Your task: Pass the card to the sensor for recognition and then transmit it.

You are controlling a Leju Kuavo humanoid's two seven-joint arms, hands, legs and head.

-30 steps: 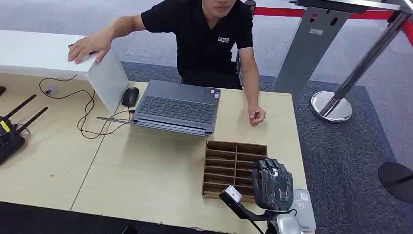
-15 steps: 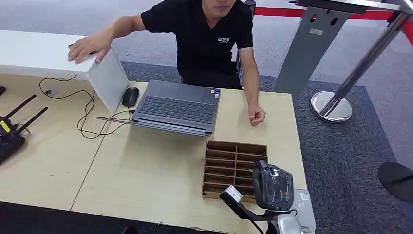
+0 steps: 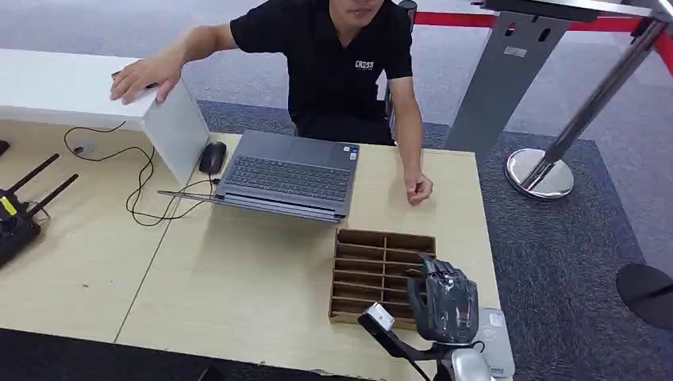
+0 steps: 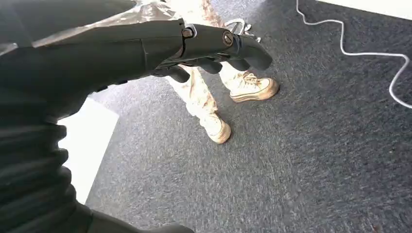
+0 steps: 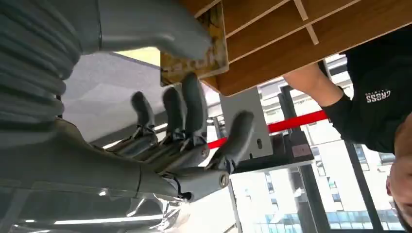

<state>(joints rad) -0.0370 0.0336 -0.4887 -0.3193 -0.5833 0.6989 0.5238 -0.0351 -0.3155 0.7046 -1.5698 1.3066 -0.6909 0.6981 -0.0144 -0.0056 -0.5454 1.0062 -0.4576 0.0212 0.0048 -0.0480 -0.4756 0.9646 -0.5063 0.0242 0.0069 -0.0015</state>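
Card (image 5: 194, 53): yellow printed card, let go by the opening fingers of right robot hand, at the edge of the wooden slot tray; upper middle of the right wrist frame.
Right robot hand (image 3: 443, 300): opening, fingers spread away from the card, lower right of the head frame, over the near right corner of the tray.
Change: hand shifted slightly upward and leftward against a second ago; more of the sensor uncovered.
Sensor (image 3: 494, 337): pale flat reader pad at the desk's near right corner, partly under the hand.
Meaning for task: card apparently being released into a slot; withdrawal of the open hand judged as next step, handover not yet begun.
Slot tray (image 3: 373, 266): brown divided tray, lower centre right of the head frame, beside the sensor.
Left robot hand (image 4: 209, 48): fingers loosely curled, holding nothing, hanging over grey carpet.
Person (image 3: 341, 63): seated at top centre, one fist resting on the desk (image 3: 238, 278), the other hand on a white box.
Laptop (image 3: 290, 175): open, centre of the head frame, above the tray.
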